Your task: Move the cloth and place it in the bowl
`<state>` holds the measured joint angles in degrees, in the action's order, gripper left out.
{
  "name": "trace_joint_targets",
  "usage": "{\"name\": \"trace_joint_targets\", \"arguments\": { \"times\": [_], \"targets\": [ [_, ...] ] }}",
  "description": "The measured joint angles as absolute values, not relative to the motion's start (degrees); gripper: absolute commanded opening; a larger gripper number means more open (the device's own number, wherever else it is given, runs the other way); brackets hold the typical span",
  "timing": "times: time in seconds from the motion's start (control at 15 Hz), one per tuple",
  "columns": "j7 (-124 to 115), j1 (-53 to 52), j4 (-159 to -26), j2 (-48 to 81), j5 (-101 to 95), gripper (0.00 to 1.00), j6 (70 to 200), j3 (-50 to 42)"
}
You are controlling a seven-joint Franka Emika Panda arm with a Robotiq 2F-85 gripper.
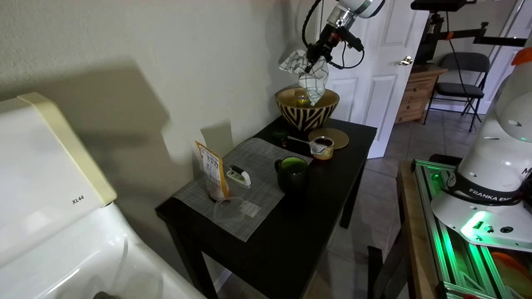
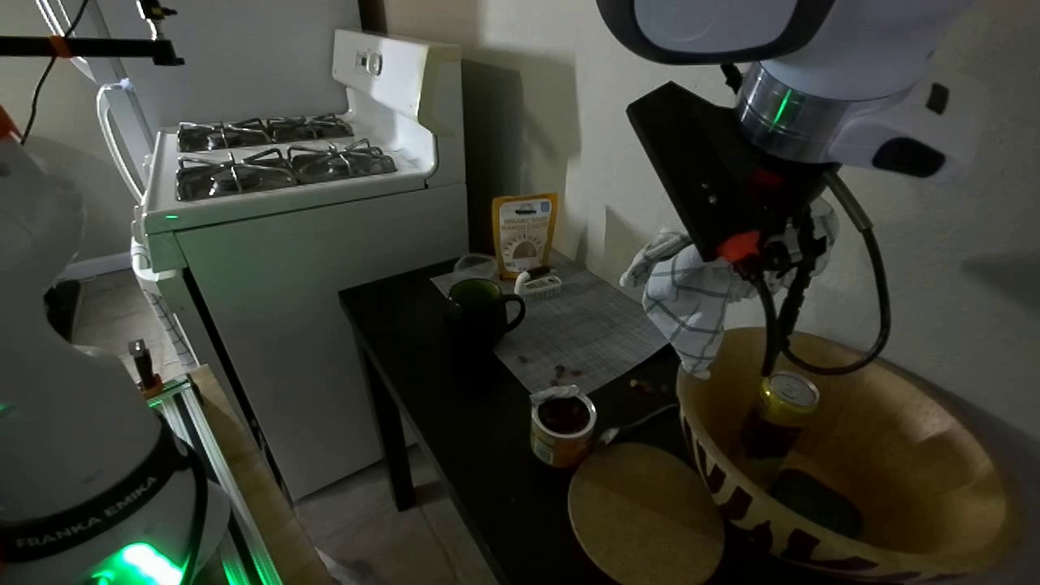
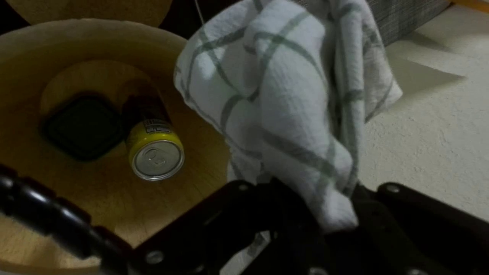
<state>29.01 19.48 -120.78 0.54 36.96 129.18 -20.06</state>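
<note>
The gripper (image 3: 315, 194) pinches a bunched fold of the checked cloth (image 3: 290, 84); its jaws, partly covered by the fabric, seem to stand nearly together, and the cloth hangs from them with its longest fall pointing down. The coming move turns on how that hanging cloth stands to the bowl (image 2: 918, 455) on the table (image 1: 299, 232): in the wrist view the bowl's hollow lies mostly to the left of the cloth, and in an exterior view the lowest corner lines up with the rim on the side towards the mat (image 2: 585, 329). Whether it touches the rim I cannot tell. A slight shift inward, away from the mat, is probably wise before letting go, or part of the cloth may drape outside. Of the writing, "FRANKA EMIKA" runs round the arm's base (image 2: 73, 455), "XL44" marks the stove (image 1: 45, 174), and "ORGANIC" and "MANGO" seem to be printed on the pouch (image 2: 524, 231). The print on the yellow-topped can (image 3: 156, 152) inside the bowl is too small and dim to read.
</note>
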Motion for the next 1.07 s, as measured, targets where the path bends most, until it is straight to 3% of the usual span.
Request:
{"name": "trace_joint_targets", "arguments": {
  "times": [0.53,1.07],
  "targets": [
    [28.0,22.9,-113.6,5.3,27.7,0.04,131.1,-22.5],
    [30.4,28.1,-100.1,21.5,26.2,0.04,131.0,-19.0]
  ]
}}
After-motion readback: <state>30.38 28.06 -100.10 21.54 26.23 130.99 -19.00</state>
